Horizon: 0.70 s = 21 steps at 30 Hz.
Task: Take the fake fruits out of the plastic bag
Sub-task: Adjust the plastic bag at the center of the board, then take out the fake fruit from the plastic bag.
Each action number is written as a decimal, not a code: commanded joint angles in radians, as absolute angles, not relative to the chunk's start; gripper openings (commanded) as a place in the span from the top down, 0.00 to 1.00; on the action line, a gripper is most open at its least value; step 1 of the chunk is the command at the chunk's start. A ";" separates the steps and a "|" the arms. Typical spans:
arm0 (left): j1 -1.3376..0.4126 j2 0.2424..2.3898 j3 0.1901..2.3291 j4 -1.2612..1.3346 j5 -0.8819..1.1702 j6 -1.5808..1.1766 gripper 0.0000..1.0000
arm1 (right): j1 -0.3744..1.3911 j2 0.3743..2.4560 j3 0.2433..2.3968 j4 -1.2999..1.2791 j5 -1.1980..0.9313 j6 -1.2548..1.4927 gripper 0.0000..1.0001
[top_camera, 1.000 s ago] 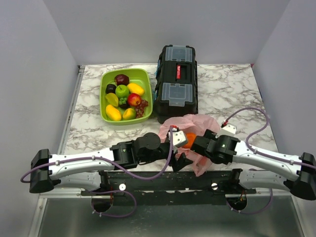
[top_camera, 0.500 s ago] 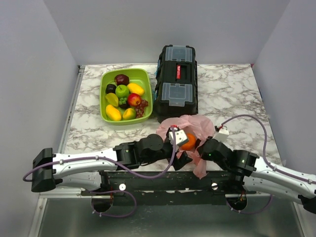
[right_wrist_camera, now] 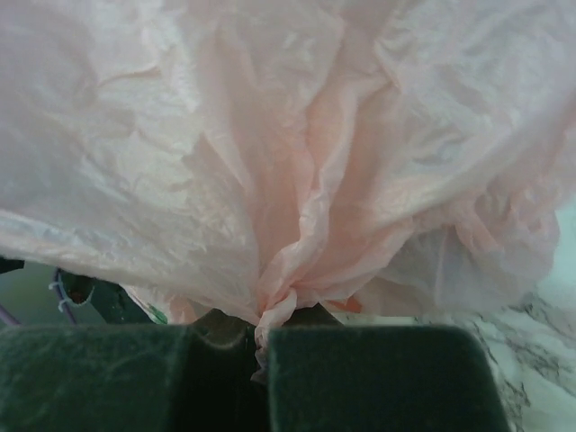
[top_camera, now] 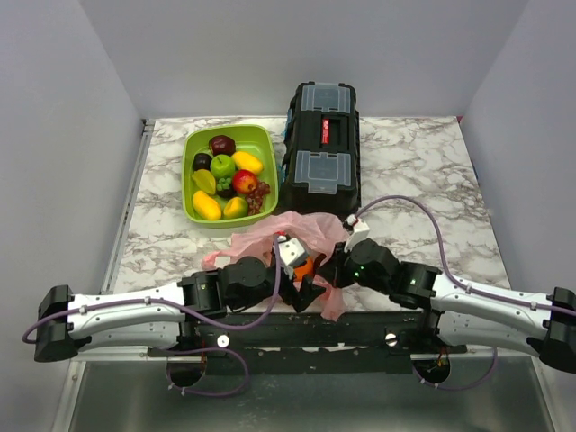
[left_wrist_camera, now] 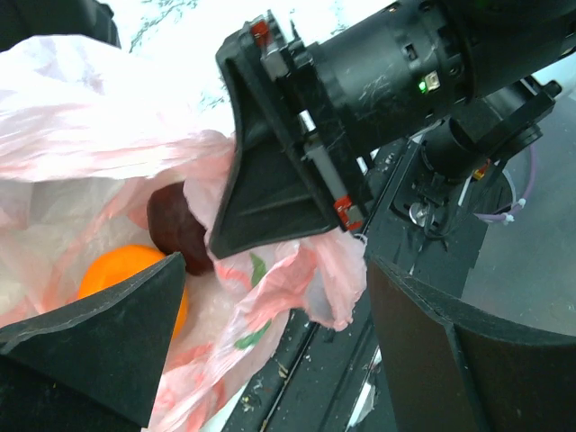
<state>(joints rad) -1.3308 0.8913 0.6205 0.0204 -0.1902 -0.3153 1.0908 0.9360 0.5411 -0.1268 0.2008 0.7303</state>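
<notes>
The pink plastic bag (top_camera: 270, 236) lies crumpled at the table's near edge, between my two grippers. My right gripper (top_camera: 326, 270) is shut on a bunched fold of the bag (right_wrist_camera: 270, 135), and the film is pinched tight between its pads (right_wrist_camera: 360, 378). Open, my left gripper (left_wrist_camera: 274, 270) straddles the bag's loose edge (left_wrist_camera: 297, 270) with nothing gripped. Inside the bag I see an orange (left_wrist_camera: 117, 274) and a dark red fruit (left_wrist_camera: 175, 225). The orange (top_camera: 307, 266) also shows from above, just beside my left gripper (top_camera: 301, 288).
A lime-green tray (top_camera: 187, 171) holding several fruits stands at the back left. A black toolbox (top_camera: 322, 144) stands right of it. The black mounting rail (top_camera: 297, 328) runs just below the bag, and the bag's edge hangs over it.
My right gripper has gone from open to shut on the bag and swung left. The bag has shifted left with it and spread out. My left arm has drawn back to the left.
</notes>
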 commanded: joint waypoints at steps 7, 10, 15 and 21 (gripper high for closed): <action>-1.283 0.943 0.512 0.075 -0.207 -0.435 0.31 | 1.089 0.799 0.493 -0.544 0.245 1.079 0.99; -1.244 1.036 0.541 0.074 -0.188 -0.446 0.38 | 1.089 0.759 0.482 -0.563 0.249 1.098 0.99; -1.191 1.148 0.593 0.112 -0.183 -0.425 0.40 | 1.090 0.803 0.478 -0.481 0.179 1.053 0.99; -1.163 1.265 0.635 0.153 -0.179 -0.405 0.42 | 1.092 0.879 0.471 -0.470 0.177 1.034 0.99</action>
<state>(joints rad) -1.1793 1.2156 0.6041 0.0746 -0.2050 -0.4236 1.0908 0.8593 0.4934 -0.4728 0.1947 1.0435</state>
